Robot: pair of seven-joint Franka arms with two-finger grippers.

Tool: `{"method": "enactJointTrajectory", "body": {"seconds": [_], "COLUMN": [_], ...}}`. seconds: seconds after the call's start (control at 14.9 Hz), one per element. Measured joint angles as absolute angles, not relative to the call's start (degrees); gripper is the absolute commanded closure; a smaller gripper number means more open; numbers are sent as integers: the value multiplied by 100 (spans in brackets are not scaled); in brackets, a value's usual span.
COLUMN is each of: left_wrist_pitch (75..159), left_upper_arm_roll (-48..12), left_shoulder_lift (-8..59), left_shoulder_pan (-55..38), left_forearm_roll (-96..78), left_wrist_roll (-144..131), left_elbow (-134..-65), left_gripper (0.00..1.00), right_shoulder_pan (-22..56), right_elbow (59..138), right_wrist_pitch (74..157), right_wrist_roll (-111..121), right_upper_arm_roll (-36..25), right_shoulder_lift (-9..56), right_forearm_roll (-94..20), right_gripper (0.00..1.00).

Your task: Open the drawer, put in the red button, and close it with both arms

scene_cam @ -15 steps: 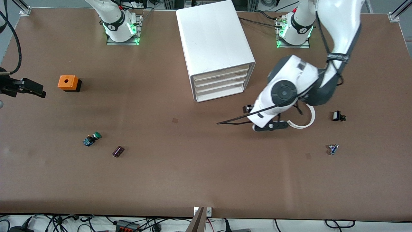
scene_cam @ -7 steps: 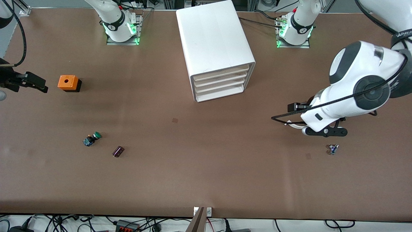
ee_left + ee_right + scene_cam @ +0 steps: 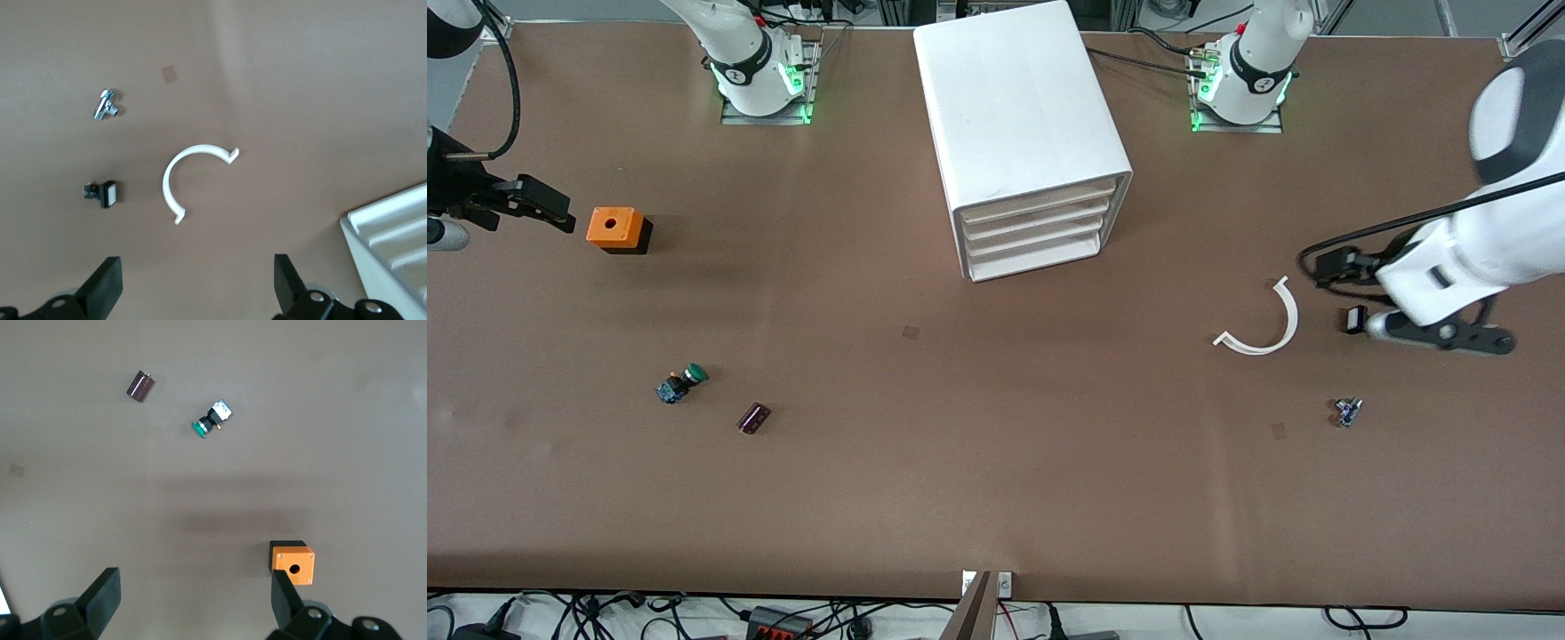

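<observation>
The white drawer cabinet (image 3: 1021, 124) stands mid-table near the robots' bases, and all its drawers (image 3: 1040, 236) are closed. The red button shows in no view. My left gripper (image 3: 197, 283) hangs open and empty over the table toward the left arm's end. In the front view the left gripper (image 3: 1436, 336) is right beside a small black-and-white part (image 3: 1356, 318). My right gripper (image 3: 193, 593) is open and empty over the right arm's end of the table. In the front view the right gripper (image 3: 543, 204) is next to the orange cube (image 3: 615, 228).
A green-capped button (image 3: 681, 382) and a dark cylinder (image 3: 753, 417) lie nearer the front camera than the orange cube. A white curved strip (image 3: 1263, 324) and a small metal part (image 3: 1346, 411) lie toward the left arm's end.
The left arm swung from in front of the cabinet out toward its own end of the table, uncovering the white curved strip. The right gripper drifted closer to the orange cube.
</observation>
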State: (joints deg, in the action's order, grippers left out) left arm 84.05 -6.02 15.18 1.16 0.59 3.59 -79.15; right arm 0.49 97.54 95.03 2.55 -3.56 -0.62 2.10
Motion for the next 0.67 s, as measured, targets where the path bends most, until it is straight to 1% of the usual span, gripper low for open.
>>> {"method": "enactJointTrajectory", "body": {"seconds": [0.13,0.27,0.4,0.67], "left_wrist_pitch": [8762,9317,9536,9585], "left_upper_arm_roll": [-252,-22,118,149], "left_shoulder_lift": [957,440,117,-159], "left_shoulder_pan": [115,110,109,97], "left_forearm_roll": [-18,-24,-24,-21], "left_wrist_roll": [550,588,610,665], "left_elbow": [-8544,-9090,-9384,-9730], "left_gripper": [0,0,0,0], "right_shoulder_pan": [51,60,69,74], "right_elbow": [9824,9899,9909,9909], "right_wrist_pitch": [9634,9681,9686,9714], "right_wrist_roll": [255,255,255,255], "right_upper_arm_roll": [-356,-356,-356,-357], "right_shoulder_lift": [-63,-63,-69,-116], "right_forearm_roll": [210,210,210,210], "right_gripper": [0,0,0,0]}}
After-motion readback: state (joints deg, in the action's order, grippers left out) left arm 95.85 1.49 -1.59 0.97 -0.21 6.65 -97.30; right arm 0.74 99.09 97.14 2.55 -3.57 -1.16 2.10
